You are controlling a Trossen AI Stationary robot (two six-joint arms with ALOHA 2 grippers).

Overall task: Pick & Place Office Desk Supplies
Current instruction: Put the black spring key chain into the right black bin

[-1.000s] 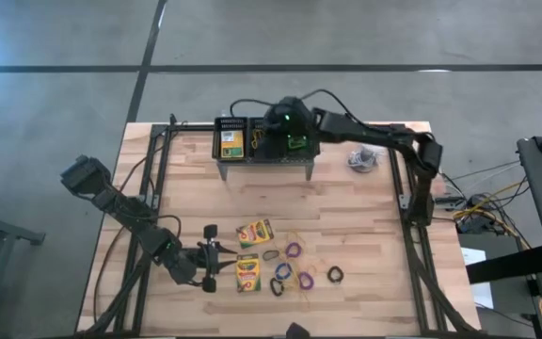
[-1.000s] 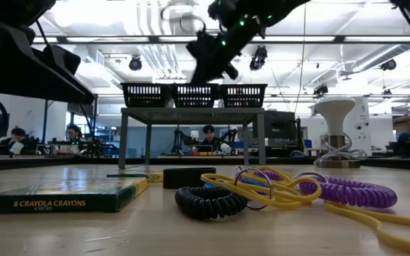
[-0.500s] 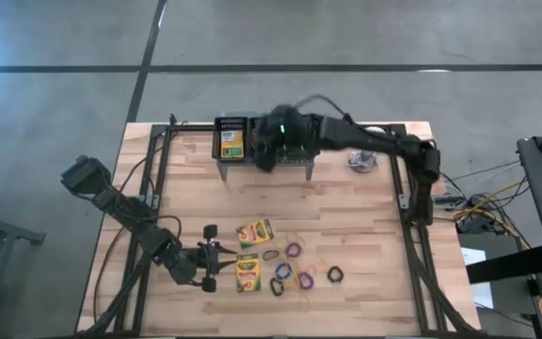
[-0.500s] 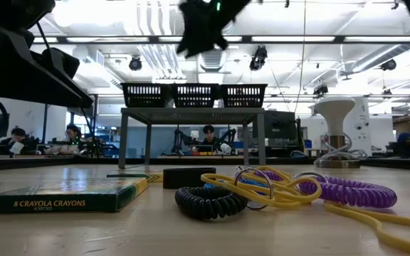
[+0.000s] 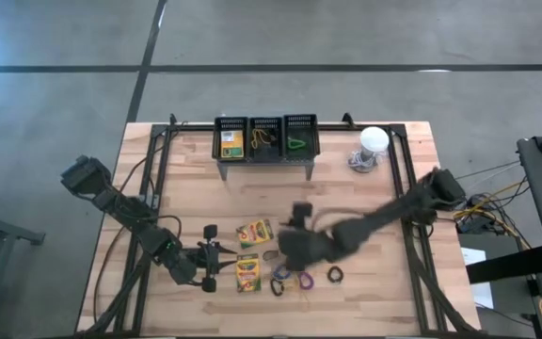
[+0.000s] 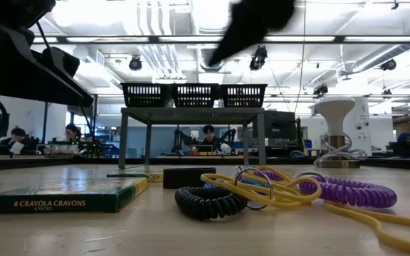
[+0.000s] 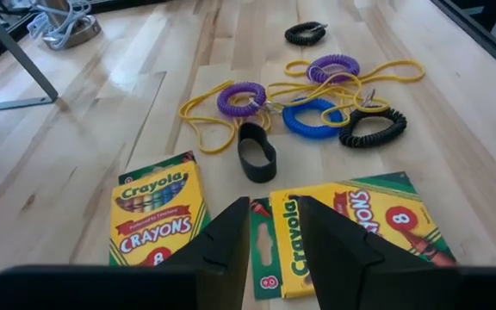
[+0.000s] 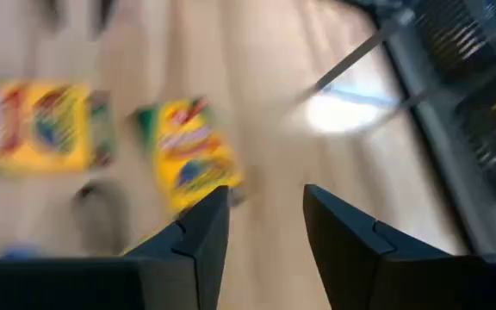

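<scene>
Two yellow-and-green crayon boxes lie flat on the table's near middle. Beside them lie purple, blue and black elastic loops tangled with yellow rubber bands. My left gripper stands open just left of the near box. My right gripper is open with nothing between its fingers. It hovers, blurred, over the loops beside the far box. A third crayon box, yellow bands and a green loop lie in the stand's baskets.
The grey stand with its three baskets rises at the table's far middle, and the white dome sits to its right. Black rails run along the table's sides. People sit at desks beyond the table.
My right gripper has swung fast from over the stand's middle basket toward the table's near edge and down, rolling as it went. It now hangs over the loops. The green loop stays in the right basket.
</scene>
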